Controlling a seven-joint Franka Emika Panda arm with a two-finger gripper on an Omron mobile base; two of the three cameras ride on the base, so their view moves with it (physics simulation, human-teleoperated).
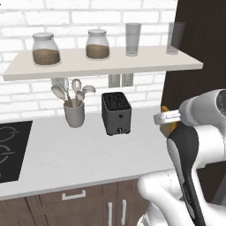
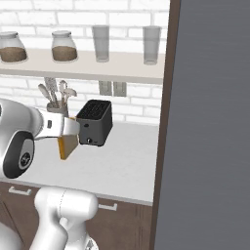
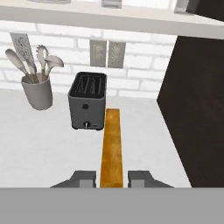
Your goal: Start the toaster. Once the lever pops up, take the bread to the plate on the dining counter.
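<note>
Bread (image 3: 112, 146): thin golden-tan slice, darker crust edge, held on edge above the white table (image 1: 79, 154), right of the toaster (image 1: 116, 113). Tool (image 3: 112, 178) pinches it between both fingers. Toaster: boxy, dark grey, matte, two slots.

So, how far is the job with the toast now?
Done: the bread is out of the toaster, whose slots look empty. In hand: the gripper holds the slice edge-on above the worktop. Left: carrying it to the plate on the dining counter.
</note>
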